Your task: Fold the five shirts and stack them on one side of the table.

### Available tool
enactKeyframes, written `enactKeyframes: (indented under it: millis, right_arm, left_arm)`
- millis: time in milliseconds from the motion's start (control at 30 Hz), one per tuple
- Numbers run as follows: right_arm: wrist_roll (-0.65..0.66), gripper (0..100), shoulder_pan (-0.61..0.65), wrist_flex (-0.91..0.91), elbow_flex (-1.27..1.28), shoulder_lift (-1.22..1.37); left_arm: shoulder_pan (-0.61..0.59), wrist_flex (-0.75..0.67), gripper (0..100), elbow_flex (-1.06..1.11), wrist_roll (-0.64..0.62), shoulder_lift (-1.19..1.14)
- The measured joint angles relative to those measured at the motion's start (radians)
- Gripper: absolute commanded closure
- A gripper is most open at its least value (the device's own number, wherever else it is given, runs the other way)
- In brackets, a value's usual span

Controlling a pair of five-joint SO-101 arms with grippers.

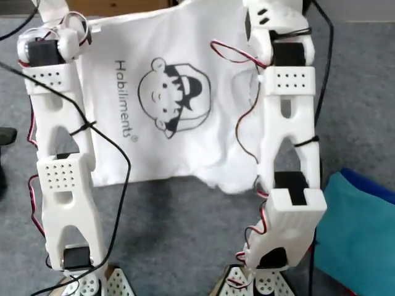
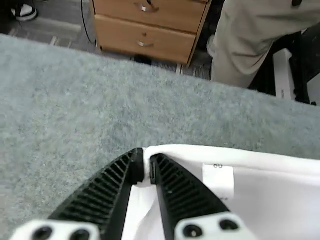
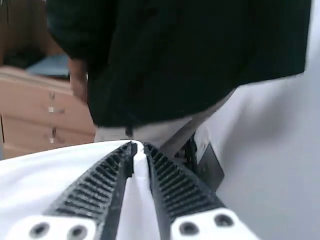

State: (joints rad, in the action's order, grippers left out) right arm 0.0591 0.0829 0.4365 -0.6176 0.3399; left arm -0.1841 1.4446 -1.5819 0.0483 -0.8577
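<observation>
A white shirt [image 1: 166, 98] with a cartoon face print lies spread between my two arms in the high view, its near hem rumpled at the right. My left gripper [image 2: 146, 165] is shut on the shirt's far edge [image 2: 240, 185], well above the grey table, beside a small white label [image 2: 218, 179]. Raised off the table, my right gripper [image 3: 138, 152] is shut on a fold of the white shirt [image 3: 45, 175]. In the high view the left arm [image 1: 58, 123] runs up the left side and the right arm [image 1: 287, 111] up the right.
A folded teal shirt [image 1: 355, 234] over a blue one lies at the table's right edge. The grey felt table [image 1: 173, 234] is bare near the arm bases. Beyond the far edge stand a wooden drawer unit [image 2: 150, 27] and a person's legs [image 2: 250, 35].
</observation>
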Motion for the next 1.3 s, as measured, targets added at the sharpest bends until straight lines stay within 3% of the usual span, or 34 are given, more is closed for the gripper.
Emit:
enactKeyframes:
  millis: [200, 433, 733, 900, 1033, 1167, 1300]
  right_arm:
    - [-0.060, 99.5, 0.000, 0.060, -0.049, -0.055]
    - [-0.064, 99.5, -0.006, 0.075, -0.011, -0.110]
    - [-0.054, 99.5, -0.041, 0.078, 0.152, -0.094]
    - [0.072, 99.5, -0.046, 0.092, 0.242, -0.075]
    - [0.216, 99.5, -0.048, 0.152, 0.351, -0.098]
    - [0.313, 99.5, -0.048, 0.206, 0.517, -0.221]
    - [0.379, 99.5, -0.048, 0.209, 0.746, -0.419]
  left_arm:
    - [-0.002, 0.086, 98, -0.041, 0.000, 0.089]
    - [-0.003, 0.089, 98, -0.052, 0.000, 0.117]
    - [-0.003, 0.089, 98, -0.054, 0.000, -0.064]
    - [-0.003, 0.092, 98, -0.052, 0.000, -0.152]
    - [-0.002, 0.178, 98, -0.052, 0.043, -0.158]
    - [0.020, 0.290, 98, -0.052, 0.101, -0.150]
    - [0.020, 0.304, 98, -0.052, 0.120, -0.103]
